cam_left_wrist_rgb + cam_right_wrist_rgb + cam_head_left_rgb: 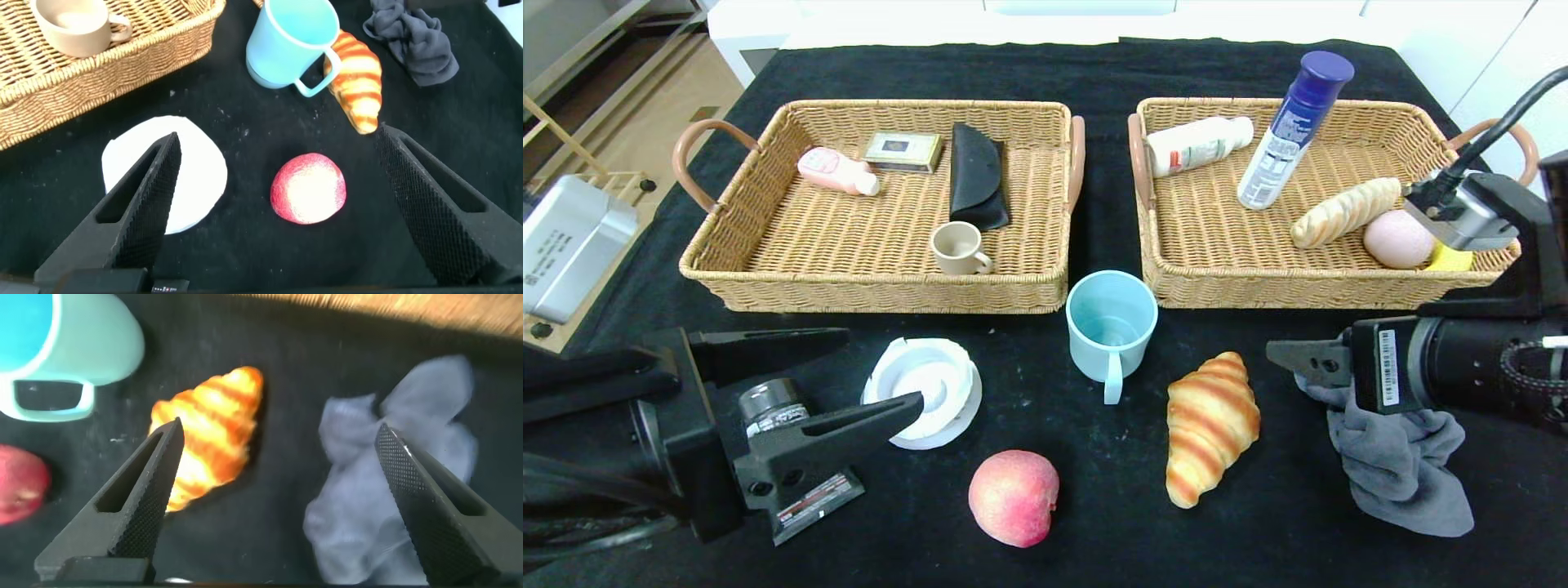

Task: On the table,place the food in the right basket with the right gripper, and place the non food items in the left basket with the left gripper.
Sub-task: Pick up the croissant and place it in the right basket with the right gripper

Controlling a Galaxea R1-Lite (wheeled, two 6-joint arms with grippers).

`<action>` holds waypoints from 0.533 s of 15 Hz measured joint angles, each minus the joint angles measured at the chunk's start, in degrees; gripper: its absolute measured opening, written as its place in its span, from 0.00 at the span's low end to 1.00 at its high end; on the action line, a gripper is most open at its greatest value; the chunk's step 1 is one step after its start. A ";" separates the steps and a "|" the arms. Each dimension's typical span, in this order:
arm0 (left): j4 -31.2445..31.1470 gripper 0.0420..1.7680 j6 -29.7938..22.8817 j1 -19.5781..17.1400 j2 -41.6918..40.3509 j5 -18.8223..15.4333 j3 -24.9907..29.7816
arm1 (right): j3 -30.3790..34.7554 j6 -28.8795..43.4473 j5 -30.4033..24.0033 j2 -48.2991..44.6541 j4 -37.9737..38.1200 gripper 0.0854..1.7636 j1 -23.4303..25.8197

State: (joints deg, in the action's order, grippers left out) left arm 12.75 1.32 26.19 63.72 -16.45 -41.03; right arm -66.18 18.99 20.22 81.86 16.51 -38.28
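head view: right gripper [1294, 363] wide open, empty, near the croissant [1210, 426]. probably light and crushable, so pinch its thick middle. left gripper [849, 371] open, empty too.

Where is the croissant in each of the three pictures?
Head view: croissant on the black table, front right of centre.
Left wrist view: just past the blue cup.
Right wrist view: between cup and grey cloth.
Shared landmark: the blue cup.
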 joint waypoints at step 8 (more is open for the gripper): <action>0.12 0.97 0.02 -0.01 0.39 0.05 0.16 | -14.57 15.76 -2.93 8.91 14.97 0.97 -4.36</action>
State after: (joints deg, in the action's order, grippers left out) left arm 12.87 1.34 26.17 64.11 -16.40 -40.88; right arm -80.75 34.76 17.30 90.77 31.48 -42.64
